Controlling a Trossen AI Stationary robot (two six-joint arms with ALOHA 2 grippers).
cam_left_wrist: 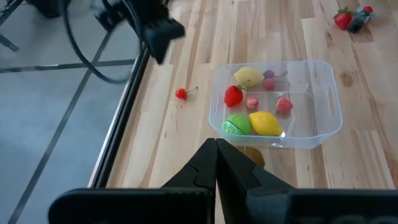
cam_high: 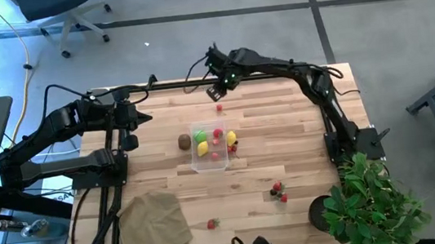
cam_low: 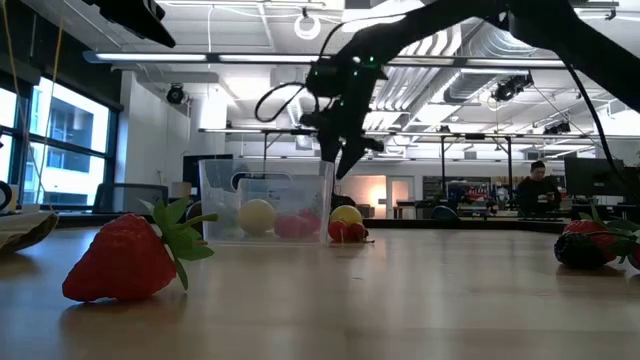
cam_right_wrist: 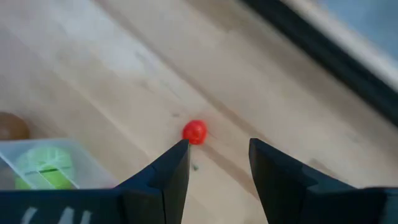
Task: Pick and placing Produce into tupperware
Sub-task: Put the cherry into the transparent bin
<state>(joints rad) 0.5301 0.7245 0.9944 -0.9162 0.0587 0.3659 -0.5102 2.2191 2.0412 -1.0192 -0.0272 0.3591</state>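
Spread apart, my right gripper [cam_right_wrist: 217,155] hovers over the pale plank table [cam_high: 284,131], a small round red cherry [cam_right_wrist: 194,132] just beyond its fingertips. At about half past six from it sits the clear rounded tub [cam_high: 209,147], holding a smooth yellow lemon [cam_left_wrist: 265,122], green ball [cam_left_wrist: 236,124] and red berries. My left gripper [cam_left_wrist: 216,149] waits at nine o'clock, pressed together.
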